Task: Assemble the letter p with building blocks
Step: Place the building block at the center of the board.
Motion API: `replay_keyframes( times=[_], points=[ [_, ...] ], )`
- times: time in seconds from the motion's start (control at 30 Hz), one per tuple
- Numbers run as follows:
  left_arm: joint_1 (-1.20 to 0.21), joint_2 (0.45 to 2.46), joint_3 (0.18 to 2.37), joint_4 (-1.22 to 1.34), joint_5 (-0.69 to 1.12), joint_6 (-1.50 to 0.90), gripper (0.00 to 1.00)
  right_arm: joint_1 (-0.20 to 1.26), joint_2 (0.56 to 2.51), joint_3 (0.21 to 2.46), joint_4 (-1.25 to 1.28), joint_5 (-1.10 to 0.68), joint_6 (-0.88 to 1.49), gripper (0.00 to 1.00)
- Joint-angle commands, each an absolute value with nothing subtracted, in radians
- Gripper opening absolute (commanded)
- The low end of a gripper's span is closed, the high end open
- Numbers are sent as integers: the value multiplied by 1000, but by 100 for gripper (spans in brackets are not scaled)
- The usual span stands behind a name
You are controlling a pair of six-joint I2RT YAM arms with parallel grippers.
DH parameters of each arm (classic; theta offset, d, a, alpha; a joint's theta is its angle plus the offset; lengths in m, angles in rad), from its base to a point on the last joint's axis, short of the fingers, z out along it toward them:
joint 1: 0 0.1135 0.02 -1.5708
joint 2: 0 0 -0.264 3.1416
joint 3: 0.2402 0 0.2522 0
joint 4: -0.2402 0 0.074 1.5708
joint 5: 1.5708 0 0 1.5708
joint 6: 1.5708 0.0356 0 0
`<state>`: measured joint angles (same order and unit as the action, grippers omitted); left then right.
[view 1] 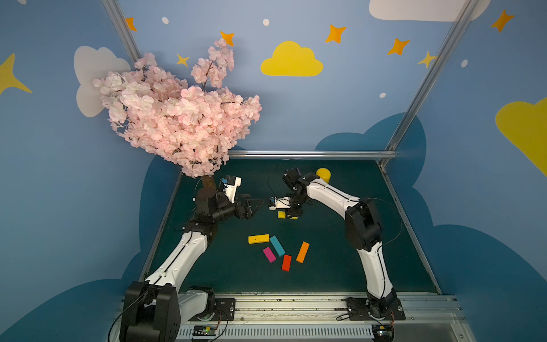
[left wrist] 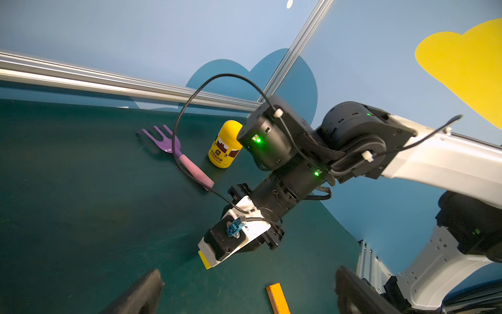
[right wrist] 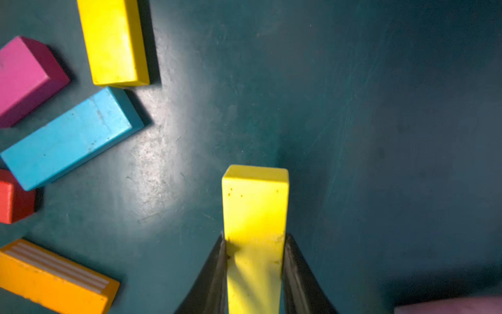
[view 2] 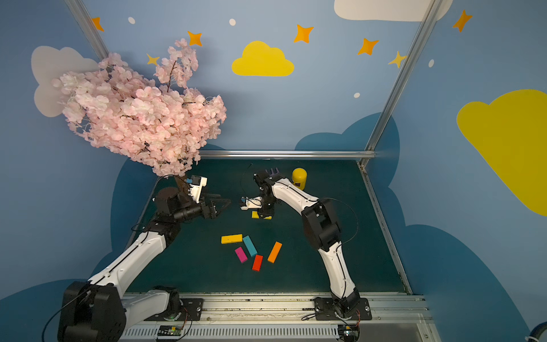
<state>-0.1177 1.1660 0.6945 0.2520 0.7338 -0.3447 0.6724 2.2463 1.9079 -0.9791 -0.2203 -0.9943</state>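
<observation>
My right gripper (right wrist: pixel 254 239) is shut on a yellow block (right wrist: pixel 255 206), held low over the green mat at mid-table (view 1: pixel 283 215). Nearer the front, a second yellow block (view 1: pixel 258 238), a teal block (view 1: pixel 277 245), a magenta block (view 1: pixel 269 254), a red block (view 1: pixel 286 262) and an orange block (view 1: pixel 302 252) lie loose and fanned out, forming no letter p. My left gripper (view 1: pixel 256 204) hovers open and empty just left of the right gripper. The left wrist view shows the held yellow block's end (left wrist: pixel 203 259) and the orange block (left wrist: pixel 277 299).
A yellow canister (view 1: pixel 323 174) and a purple fork with a pink handle (left wrist: pixel 173 152) sit at the back of the mat. A pink blossom tree (view 1: pixel 177 118) overhangs the back left corner. Metal rails (view 1: pixel 310 154) border the mat.
</observation>
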Motion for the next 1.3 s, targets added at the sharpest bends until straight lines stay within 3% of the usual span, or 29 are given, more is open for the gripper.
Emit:
replay_keyframes(
  times=[0.0, 0.73, 0.97, 1.13, 1.27],
  points=[
    [-114, 1168, 722, 238, 742, -341, 100, 652, 2276, 1926, -1103, -250, -1054, 21],
    [-115, 1168, 713, 242, 735, -348, 100, 688, 2354, 1929, -1047, -80, -965, 30],
    [-115, 1113, 728, 226, 726, -356, 100, 692, 2224, 1927, -998, -85, -857, 46],
    [-115, 1082, 721, 215, 707, -349, 100, 709, 2090, 1858, -962, -111, -826, 83],
    [-116, 1076, 718, 219, 705, -364, 100, 721, 2026, 1849, -944, -60, -639, 88]
  ],
)
